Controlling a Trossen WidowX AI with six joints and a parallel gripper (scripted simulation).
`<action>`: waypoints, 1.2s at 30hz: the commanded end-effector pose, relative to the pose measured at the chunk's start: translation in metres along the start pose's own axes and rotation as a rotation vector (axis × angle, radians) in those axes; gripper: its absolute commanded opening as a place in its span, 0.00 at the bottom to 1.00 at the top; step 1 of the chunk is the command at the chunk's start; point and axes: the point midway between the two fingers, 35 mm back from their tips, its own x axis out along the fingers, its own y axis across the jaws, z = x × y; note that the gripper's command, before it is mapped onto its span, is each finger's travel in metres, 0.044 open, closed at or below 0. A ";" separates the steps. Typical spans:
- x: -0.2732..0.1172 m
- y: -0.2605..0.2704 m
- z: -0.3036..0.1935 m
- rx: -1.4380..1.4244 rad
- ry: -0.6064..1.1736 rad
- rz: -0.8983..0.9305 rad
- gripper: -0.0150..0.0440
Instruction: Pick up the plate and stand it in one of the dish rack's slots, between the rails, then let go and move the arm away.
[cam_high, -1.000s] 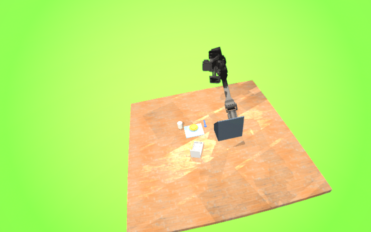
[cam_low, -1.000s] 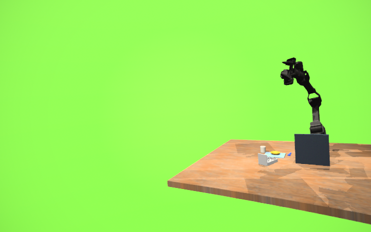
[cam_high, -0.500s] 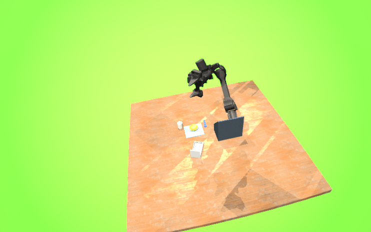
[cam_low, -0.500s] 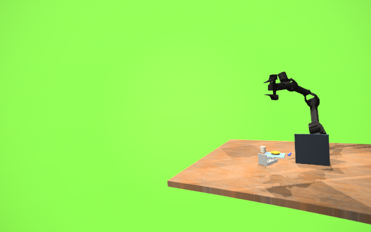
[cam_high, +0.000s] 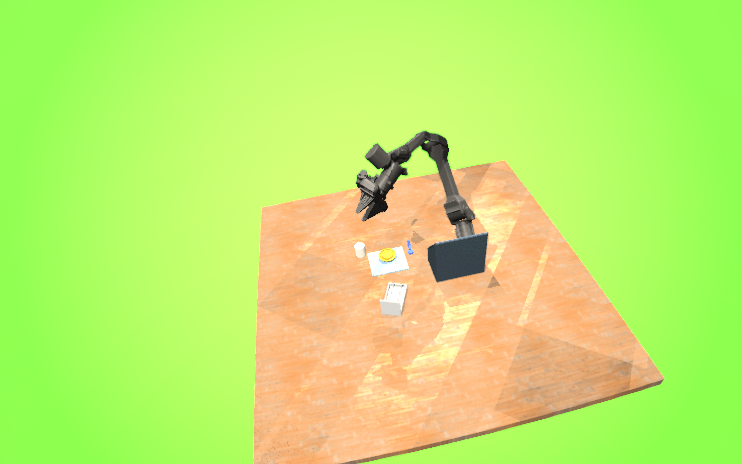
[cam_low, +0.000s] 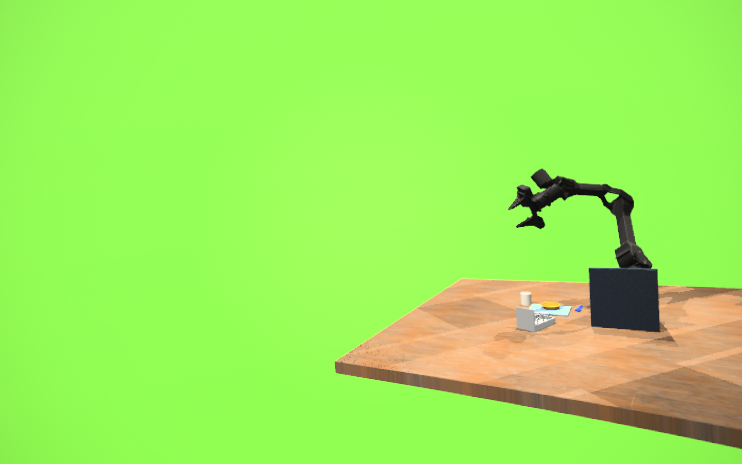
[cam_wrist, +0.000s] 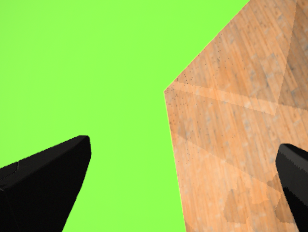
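High over the tabletop (cam_high: 328, 377) (cam_low: 415, 350) (cam_wrist: 225, 115), the pincer (cam_high: 363, 216) (cam_low: 513, 217) (cam_wrist: 185, 149) hangs with its fingers spread wide and nothing between them. The yellow plate (cam_high: 387, 254) (cam_low: 550, 305) lies flat on a pale mat (cam_high: 377, 269) (cam_low: 563, 311), beside a white cup (cam_high: 359, 250) (cam_low: 525, 298) and a blue utensil (cam_high: 409, 247) (cam_low: 578, 308); the white dish rack (cam_high: 391, 306) (cam_low: 525, 319) sits just apart from the mat. Reaching the plate seems the step in hand, and it would go best by swinging in above the rim, clear of the cup, then sinking slowly until one finger can pass under or outside the edge. A low, shallow plate offers little to bite on, so a firm rim hold seems wiser than spanning it, and would leave it easier to turn upright for a slot. As for pose, the upper arm rises steeply from the dark base block (cam_high: 459, 259) (cam_low: 623, 300), the elbow bends high, and the forearm reaches outward with the wrist angled down; the wrist view catches a tabletop corner, not the plate.
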 end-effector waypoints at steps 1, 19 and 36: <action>0.015 -0.034 0.006 -0.061 0.005 -0.110 0.93; 0.046 -0.207 0.019 -0.348 0.204 -0.601 0.93; 0.013 -0.352 -0.004 -0.576 0.623 -0.912 0.93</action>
